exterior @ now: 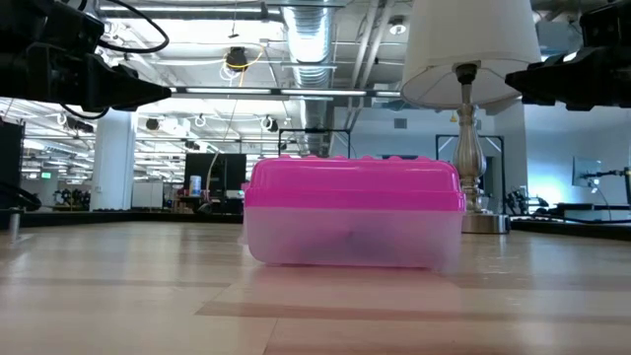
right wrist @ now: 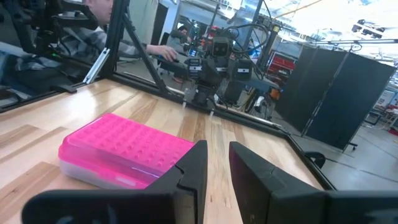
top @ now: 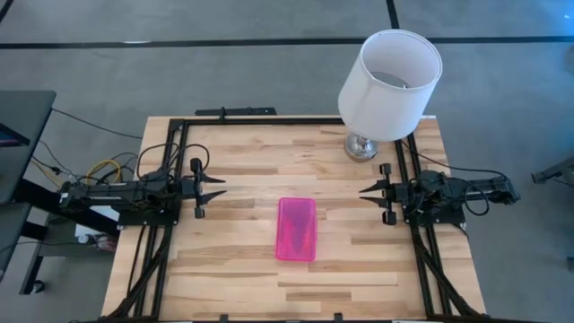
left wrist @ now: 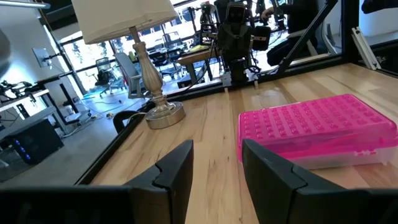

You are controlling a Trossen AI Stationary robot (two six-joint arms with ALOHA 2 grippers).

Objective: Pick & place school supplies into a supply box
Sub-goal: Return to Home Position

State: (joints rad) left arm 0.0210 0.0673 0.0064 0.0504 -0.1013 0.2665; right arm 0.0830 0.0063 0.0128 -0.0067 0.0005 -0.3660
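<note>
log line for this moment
supply box: lid shut, table centre | left gripper: open, empty, left side | right gripper: open, empty, right side

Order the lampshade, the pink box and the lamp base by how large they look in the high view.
1. Lampshade, though it sits nearer the camera.
2. Pink box.
3. Lamp base, partly hidden.

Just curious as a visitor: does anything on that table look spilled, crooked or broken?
Nothing stands out. The clear plastic box with pink lid lies shut, flat, mid-table. The white-shaded lamp stands upright at a corner. The left gripper and right gripper hang at the sides.
</note>
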